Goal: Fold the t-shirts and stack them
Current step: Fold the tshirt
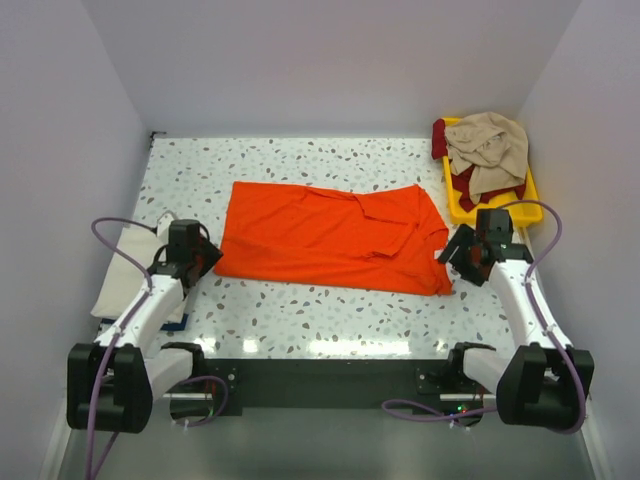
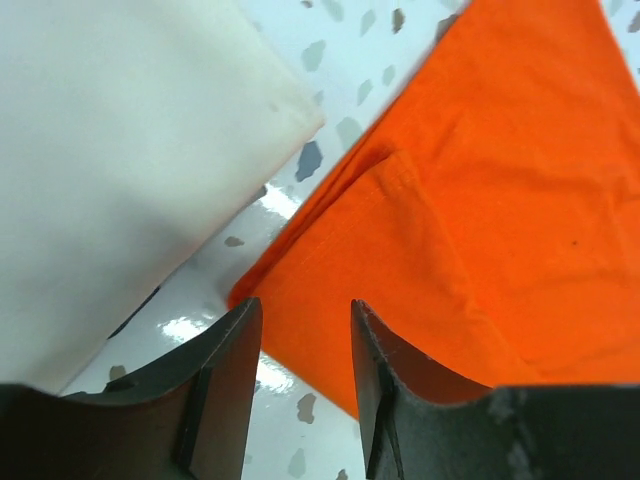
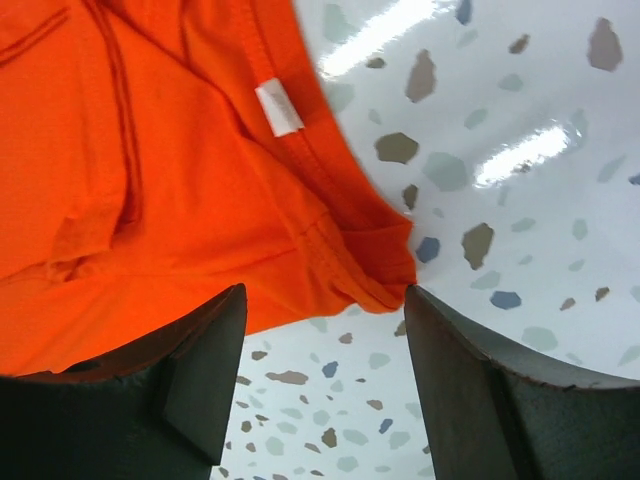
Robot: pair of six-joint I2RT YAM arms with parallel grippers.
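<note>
Cream tee [image 1: 130, 268]: folded flat at the far left of the table [image 1: 300, 318], with a strip of bare top between it and the orange cloth.
Left gripper [image 1: 203, 262]: low at the near-left corner of the orange tee. Jaws apart with nothing between them, and in the wrist view the corner lies just ahead of the tips.
Orange tee [image 1: 335, 238]: spread mid-table, seemingly folded once, with a sleeve lying on top near the middle. Long axis left to right, hem end toward the left arm and neck end toward the right.
Key relation: one end at each gripper, so each arm is nearest its own end. Cloth just ahead of both sets of jaws, not yet gripped.
Neck tag [image 3: 278, 108]: white, inside the collar, just beyond the right fingers.
Right gripper [image 1: 452, 255]: at the near-right corner by the collar. Jaws wide apart and empty, with the corner seam lying between them.
Tray [image 1: 531, 211]: yellow, at far right beyond the right gripper.
Tray contents: beige tee [image 1: 490, 148] crumpled on top, dark red tee [image 1: 441, 138] under it and spilling over the far-left rim.
Likely next: probably a pinch on both near corners at once, then a fold across the short axis.
</note>
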